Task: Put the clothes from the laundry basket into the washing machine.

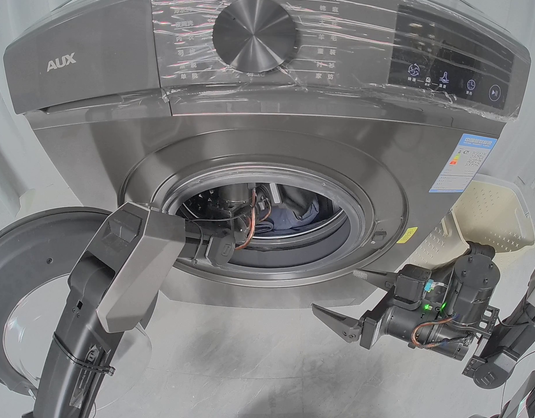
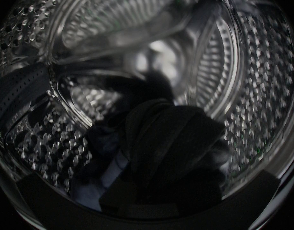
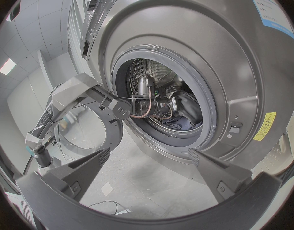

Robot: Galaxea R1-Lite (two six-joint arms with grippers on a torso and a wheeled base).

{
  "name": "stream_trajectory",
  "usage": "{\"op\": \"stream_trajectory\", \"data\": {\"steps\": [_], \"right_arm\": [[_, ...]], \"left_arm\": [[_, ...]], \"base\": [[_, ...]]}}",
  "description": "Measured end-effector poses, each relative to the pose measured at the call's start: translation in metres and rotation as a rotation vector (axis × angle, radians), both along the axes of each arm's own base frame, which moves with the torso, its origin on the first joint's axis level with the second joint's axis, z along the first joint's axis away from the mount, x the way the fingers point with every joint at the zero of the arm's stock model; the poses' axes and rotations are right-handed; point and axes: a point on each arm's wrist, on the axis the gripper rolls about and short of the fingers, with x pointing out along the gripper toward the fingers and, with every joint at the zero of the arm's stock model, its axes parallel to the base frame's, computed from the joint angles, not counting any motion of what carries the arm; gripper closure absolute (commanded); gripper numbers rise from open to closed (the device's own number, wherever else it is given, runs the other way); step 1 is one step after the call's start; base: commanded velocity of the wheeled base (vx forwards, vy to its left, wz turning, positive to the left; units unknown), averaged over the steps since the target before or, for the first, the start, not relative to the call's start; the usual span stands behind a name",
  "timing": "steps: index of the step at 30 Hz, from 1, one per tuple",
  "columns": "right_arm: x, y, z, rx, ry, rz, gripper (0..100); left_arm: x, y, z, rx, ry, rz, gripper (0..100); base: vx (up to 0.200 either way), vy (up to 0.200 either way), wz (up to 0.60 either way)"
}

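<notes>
**Kid:** Head view first: where are the clothes?

**Friend:** In the drum of the washing machine (image 1: 314, 140). I see blue clothes (image 1: 296, 213) low in the round hole. The left arm goes in through that hole.

**Kid:** Is the left hand (image 3: 173, 103) holding any?

**Friend:** A dark cloth (image 2: 166, 138) sits right in front of it. I can't tell if the hand pinches it or is loose.

**Kid:** And the right hand (image 1: 352, 296)?

**Friend:** Spread wide, holding nothing. It hangs low in front of the machine, below the hole.

**Kid:** So who should get more?

**Friend:** The right hand, I think. The laundry basket (image 1: 500, 216) is on the floor by the machine's right side. That is just behind the right arm and far from the left one. I can't see if anything is in it.
</notes>
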Motion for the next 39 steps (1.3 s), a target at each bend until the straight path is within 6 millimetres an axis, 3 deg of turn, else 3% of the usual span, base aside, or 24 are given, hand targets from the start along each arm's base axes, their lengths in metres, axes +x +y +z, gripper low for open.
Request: {"op": "stream_trajectory", "data": {"steps": [3, 4, 8, 13, 22, 28, 31, 39], "right_arm": [[0.000, 0.000, 0.000, 0.002, -0.001, 0.001, 0], [0.000, 0.001, 0.001, 0.003, -0.003, 0.001, 0], [0.000, 0.001, 0.001, 0.008, -0.008, 0.002, 0], [0.000, 0.001, 0.002, 0.011, -0.011, 0.001, 0], [0.000, 0.000, 0.002, 0.010, -0.011, -0.003, 0], [0.001, -0.001, 0.002, 0.010, -0.012, -0.006, 0], [0.001, -0.002, 0.002, 0.010, -0.012, -0.009, 0], [0.002, -0.002, 0.002, 0.010, -0.012, -0.012, 0]], "left_arm": [[0.008, 0.004, 0.006, -0.056, -0.064, 0.037, 100], [0.009, 0.005, 0.005, -0.061, -0.067, 0.043, 0], [0.010, 0.005, -0.002, -0.052, -0.045, 0.048, 0], [-0.004, 0.003, -0.019, -0.001, 0.046, 0.020, 0], [-0.055, 0.004, -0.031, 0.123, 0.192, -0.110, 0], [-0.094, 0.002, -0.023, 0.154, 0.202, -0.228, 0], [-0.113, 0.000, -0.009, 0.138, 0.168, -0.321, 0], [-0.122, 0.000, 0.020, 0.095, 0.075, -0.346, 0]], "base": [[0.000, 0.000, 0.00], [0.000, 0.000, 0.00], [0.000, 0.000, 0.00], [0.000, 0.000, 0.00], [0.000, 0.000, 0.00], [0.000, 0.000, 0.00], [0.000, 0.000, 0.00], [0.000, 0.000, 0.00]]}}
